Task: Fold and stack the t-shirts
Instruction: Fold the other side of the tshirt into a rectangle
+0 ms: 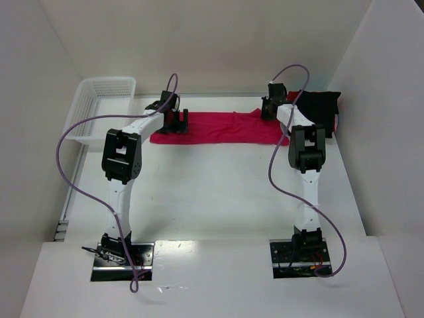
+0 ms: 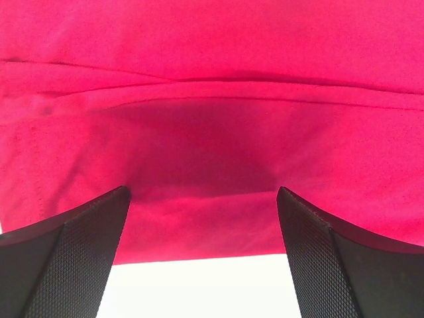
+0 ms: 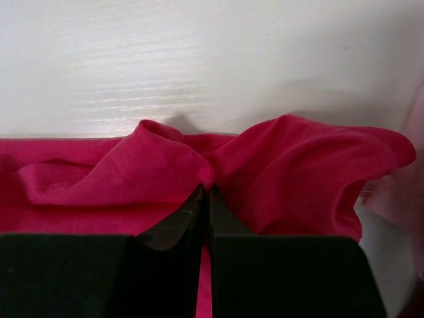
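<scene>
Left end effector [image 1: 177,121] wide open, both fingers [image 2: 79,252] spread well apart over the left end of the red t-shirt [image 1: 218,127]; wrist view shows flat red cloth with 1 long fold line running across between them, near hem edge and white worktop [image 1: 212,192] just below. Cannot tell if the fingertips touch the cloth. Right end effector [image 1: 268,109] closed tight at the shirt's right end, fingers [image 3: 172,225] pressed together with a strip of red fabric pinched between them, cloth bunched into 2 humps either side of the tips. Red t-shirt lies stretched as a long narrow band across the far part of the worktop, between the 2 arms, left end flat, right end rumpled. Black garment [image 1: 318,106] heaped in the far right corner, just beside the right arm. White basket [image 1: 99,106] at the far left edge, apart from the shirt.
</scene>
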